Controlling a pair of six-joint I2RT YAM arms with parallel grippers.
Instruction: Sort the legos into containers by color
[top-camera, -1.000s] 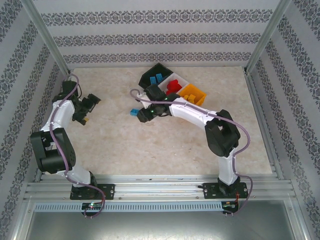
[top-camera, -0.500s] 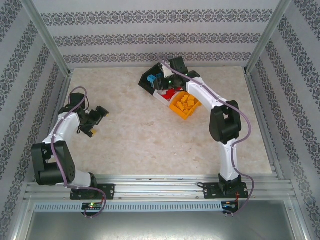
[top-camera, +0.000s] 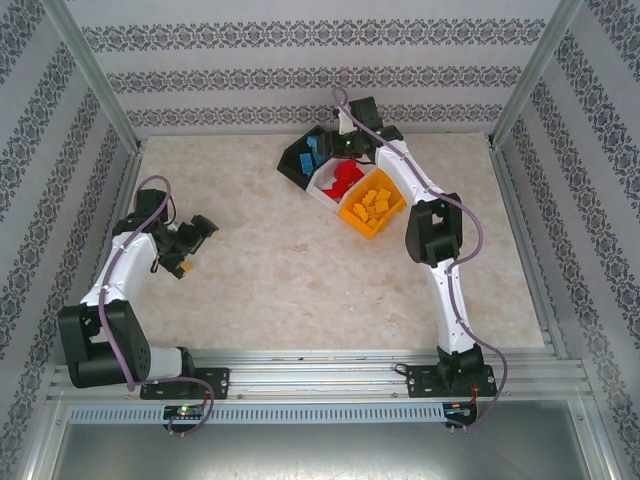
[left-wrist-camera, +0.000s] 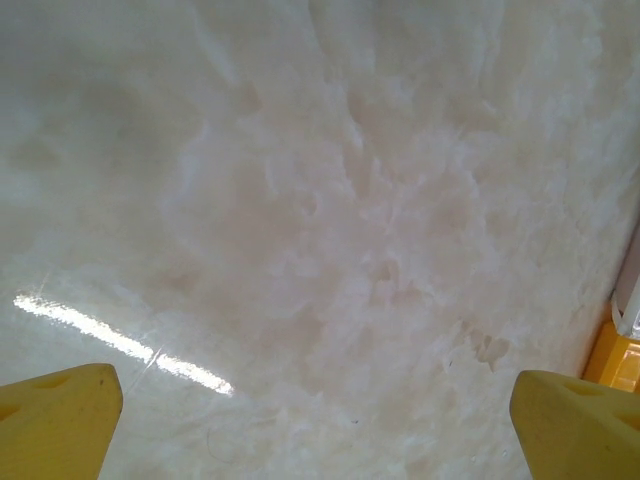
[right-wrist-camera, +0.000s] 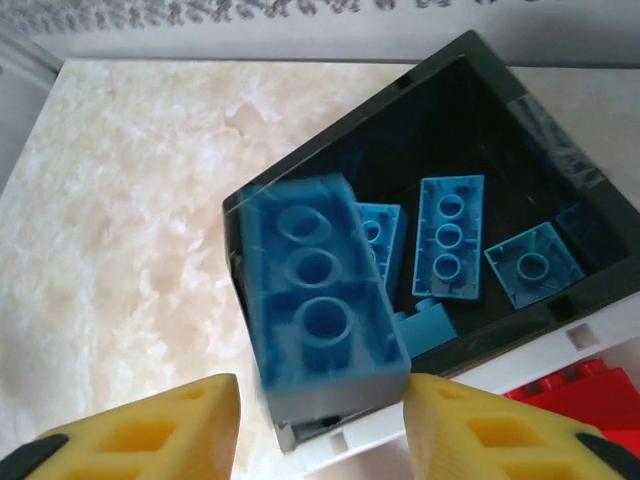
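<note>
Your right hand is parted, a blurred blue brick over the black bin. Your left hand gapes empty.

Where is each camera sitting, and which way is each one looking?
Top external: high behind the arms, looking down on the table; both arms, left end effector and right end effector show.
Left wrist: on the left arm, facing the table; its yellow fingertips show.
Right wrist: on the right arm, looking into the black bin of blue legos; its yellow fingertips and a blurred blue brick show.
Shared: top external and right wrist both see the black bin and blue legos.
</note>
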